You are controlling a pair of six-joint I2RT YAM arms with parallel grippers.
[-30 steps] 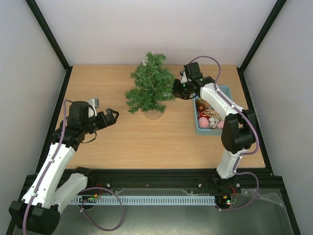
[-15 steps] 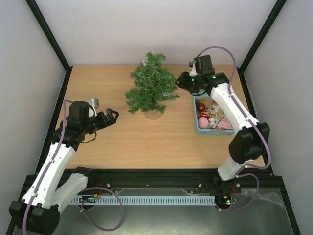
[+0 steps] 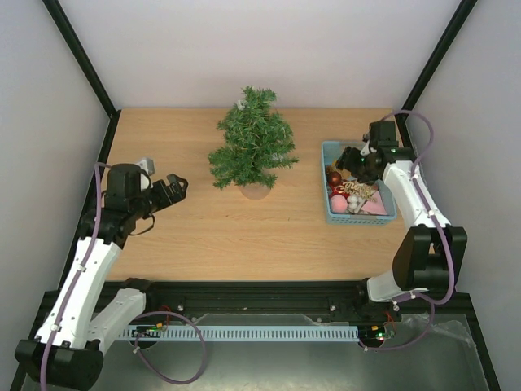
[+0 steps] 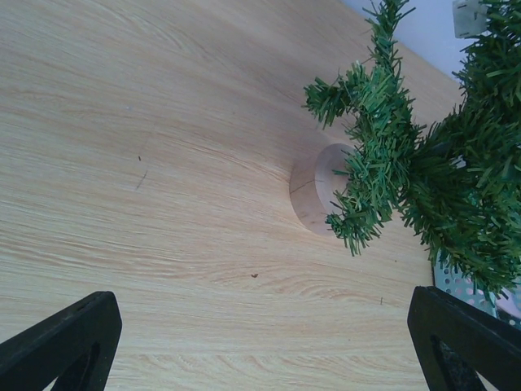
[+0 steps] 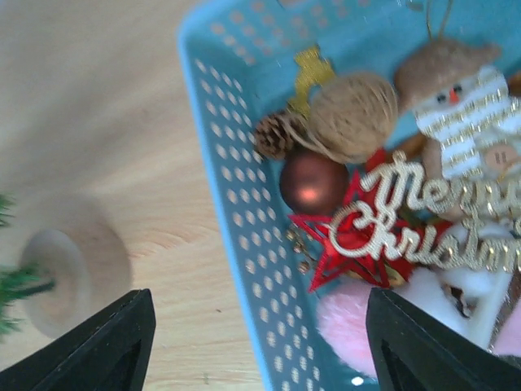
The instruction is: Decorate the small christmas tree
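Right gripper (image 5: 256, 319) over basket (image 3: 326, 197); small christmas tree (image 3: 252, 147) apparently upright, tip up

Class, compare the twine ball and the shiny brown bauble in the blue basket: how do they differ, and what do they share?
The twine ball is pale tan and rough; the bauble is dark reddish-brown and glossy. The twine ball looks bigger than the bauble. Both are round and lie in the basket.
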